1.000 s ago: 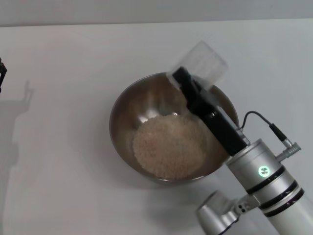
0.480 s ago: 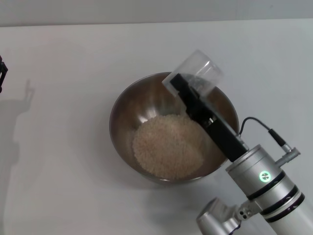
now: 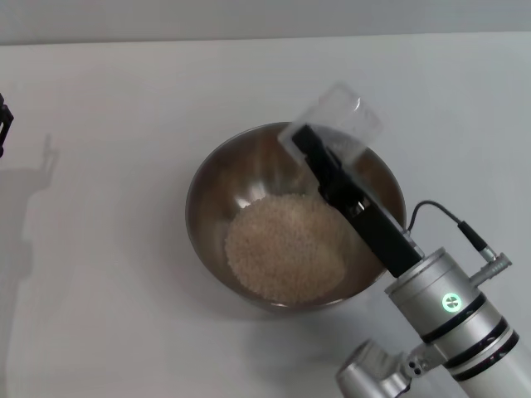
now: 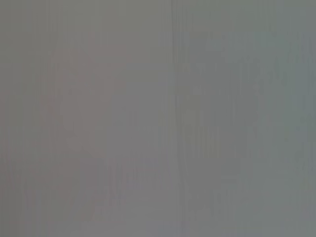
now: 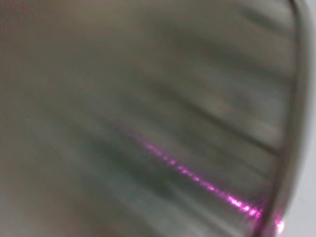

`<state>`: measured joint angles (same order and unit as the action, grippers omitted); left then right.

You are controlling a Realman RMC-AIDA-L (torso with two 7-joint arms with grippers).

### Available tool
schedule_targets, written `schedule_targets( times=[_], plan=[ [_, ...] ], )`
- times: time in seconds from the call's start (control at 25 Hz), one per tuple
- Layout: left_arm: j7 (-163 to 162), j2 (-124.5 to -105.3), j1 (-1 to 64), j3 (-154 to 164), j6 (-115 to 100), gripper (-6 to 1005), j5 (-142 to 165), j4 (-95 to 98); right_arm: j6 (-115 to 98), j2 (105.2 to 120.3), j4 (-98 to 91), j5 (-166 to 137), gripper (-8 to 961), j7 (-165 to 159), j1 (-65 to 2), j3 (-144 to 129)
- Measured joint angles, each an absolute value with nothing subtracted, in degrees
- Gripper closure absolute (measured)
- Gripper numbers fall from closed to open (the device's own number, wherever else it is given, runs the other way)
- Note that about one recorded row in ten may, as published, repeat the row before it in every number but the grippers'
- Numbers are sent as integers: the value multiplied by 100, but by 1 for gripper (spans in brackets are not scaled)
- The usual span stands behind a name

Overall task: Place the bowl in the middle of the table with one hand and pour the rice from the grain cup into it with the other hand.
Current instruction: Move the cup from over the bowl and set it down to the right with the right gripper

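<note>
Right claw (image 3: 319, 141) gripping tilted, seemingly empty grain cup (image 3: 342, 116) over bowl (image 3: 207, 195) mid-frame on counter (image 3: 99, 315); rice (image 3: 286, 246) heaped inside. Pouring apparently done.

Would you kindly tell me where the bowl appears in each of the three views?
Head view: bowl at centre, holding rice, the right gripper with the cup over its far rim.
Left wrist view: not in it.
Right wrist view: its outer wall fills most of the picture.
Shared landmark: the bowl's rim.

A test bench, going by the bare white table (image 3: 108, 315) and blank grey wall (image 3: 249, 16)
</note>
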<state>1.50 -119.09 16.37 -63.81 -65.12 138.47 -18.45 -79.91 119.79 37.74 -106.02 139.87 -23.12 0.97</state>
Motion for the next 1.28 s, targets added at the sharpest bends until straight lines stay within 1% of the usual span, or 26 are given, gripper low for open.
schedule_targets(
  times=[0.16,0.88,1.0,1.28],
  plan=[
    [150,-11909,1629,-6380,-6513,173,13850,-1850,-8203,11970,3898,-10622,919,14001,-2325,128],
    [151,-11909,1594,-6380,-6541,172,13849,-1855,-7907,11959,3881,-10835,915,14015,-2117,287],
    [149,-11909,1575,-6384,-6543,172,13852,-1845,-7437,11972,3778,-10854,915,14639,-2053,323],
    [149,-11903,1558,-6388,-6547,172,13851,-1842,-7501,11963,3789,-10955,913,15142,-2139,442]
  ],
)
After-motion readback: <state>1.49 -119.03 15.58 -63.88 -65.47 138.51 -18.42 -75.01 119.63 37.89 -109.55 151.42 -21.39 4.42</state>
